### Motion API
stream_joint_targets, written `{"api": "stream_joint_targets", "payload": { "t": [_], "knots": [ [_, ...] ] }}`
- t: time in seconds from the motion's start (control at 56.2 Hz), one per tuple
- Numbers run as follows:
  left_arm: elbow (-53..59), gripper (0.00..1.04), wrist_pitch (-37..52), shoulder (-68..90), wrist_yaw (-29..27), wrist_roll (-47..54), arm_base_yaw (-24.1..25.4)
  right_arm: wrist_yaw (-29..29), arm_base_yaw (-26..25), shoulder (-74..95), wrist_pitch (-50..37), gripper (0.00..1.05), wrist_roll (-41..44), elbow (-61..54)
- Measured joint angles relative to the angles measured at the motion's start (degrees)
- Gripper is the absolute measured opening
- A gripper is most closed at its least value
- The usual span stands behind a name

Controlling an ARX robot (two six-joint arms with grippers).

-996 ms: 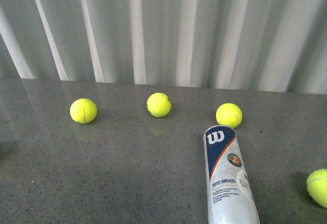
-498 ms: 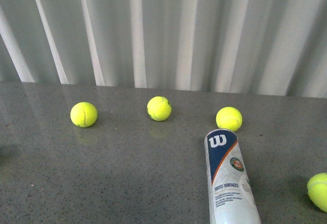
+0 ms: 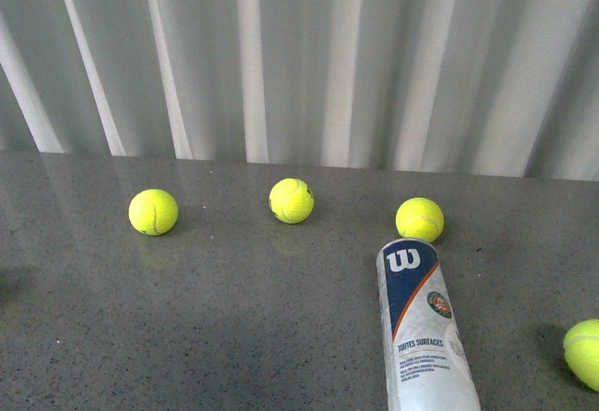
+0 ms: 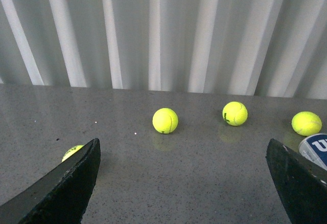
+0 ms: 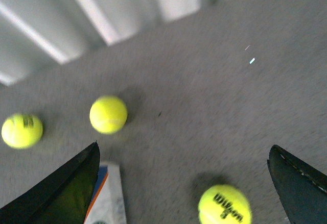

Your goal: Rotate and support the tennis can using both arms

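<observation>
— What stands widest before you?
— A white ribbed wall (image 3: 299, 55), and below it the grey speckled table (image 3: 234, 336).
— And the tennis can?
— The tennis can (image 3: 423, 327) lies on its side on the table, on my right, Wilson end toward the wall (its near end is cut off by the front view's edge).
— Your grippers?
— My left gripper (image 4: 181, 183) is spread wide over bare table. My right gripper (image 5: 181, 188) is spread just as wide.
— The small things?
— Three tennis balls (image 3: 291, 200) sit in a row near the wall, the rightmost just beyond the can. A fourth ball (image 3: 582, 353) lies to the can's right.
</observation>
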State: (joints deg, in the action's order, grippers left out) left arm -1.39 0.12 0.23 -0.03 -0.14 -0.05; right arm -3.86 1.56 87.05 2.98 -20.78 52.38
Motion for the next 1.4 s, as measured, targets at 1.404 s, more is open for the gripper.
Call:
{"api": "stream_joint_targets", "payload": {
  "t": [1.404],
  "knots": [
    [0.0, 0.98, 0.0, 0.0, 0.0, 0.0, 0.0, 7.0, 14.6, 32.9, 8.5, 0.98, 0.4, 14.1]
  ]
}}
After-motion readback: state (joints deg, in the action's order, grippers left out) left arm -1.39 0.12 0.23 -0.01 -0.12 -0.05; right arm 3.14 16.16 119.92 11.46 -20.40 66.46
